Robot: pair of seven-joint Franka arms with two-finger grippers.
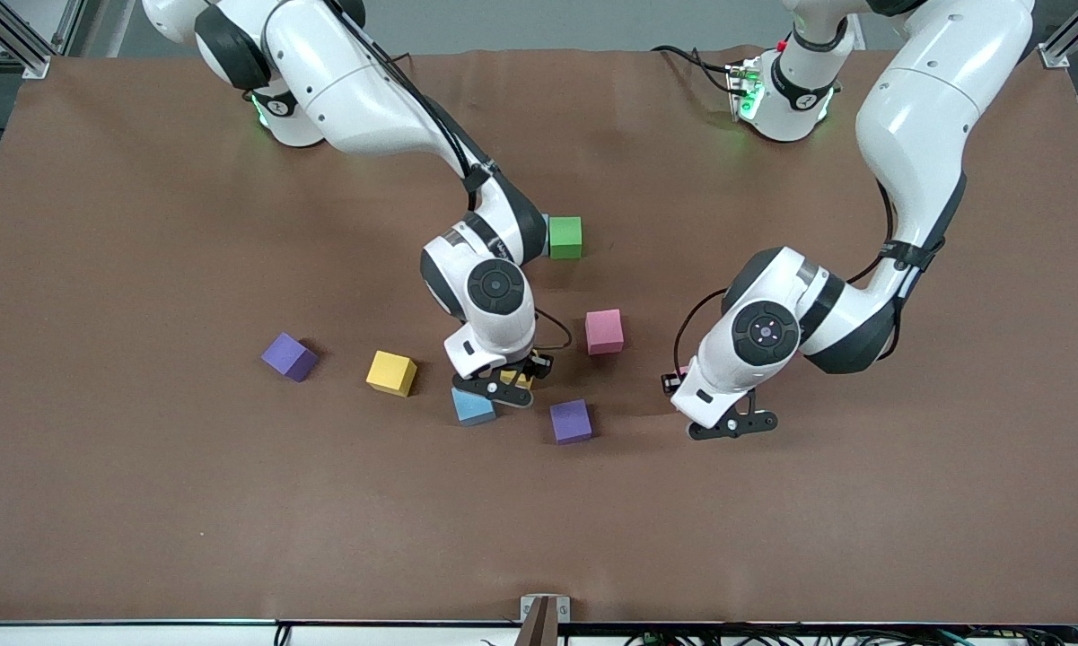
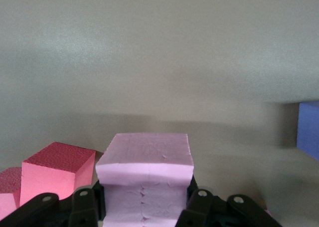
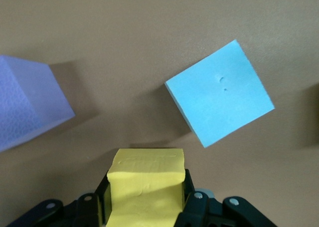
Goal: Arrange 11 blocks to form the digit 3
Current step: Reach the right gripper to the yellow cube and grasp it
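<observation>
We look down from high across the table (image 1: 144, 502), facing both arm bases. Our left wrist camera sits close over its fingers, looking steeply down at the tabletop. Our right wrist camera looks steeply down from close above; it shares the blue cube (image 3: 219, 93) (image 1: 472, 406) with the front view.

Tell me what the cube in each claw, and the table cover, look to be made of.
Pink cube in the left claw: likely soft foam, matte; it dents where pinched. Yellow cube in the right claw: same look, creased by the grip. Table cover: brown, dull, faintly wrinkled, maybe paper or cloth.
</observation>
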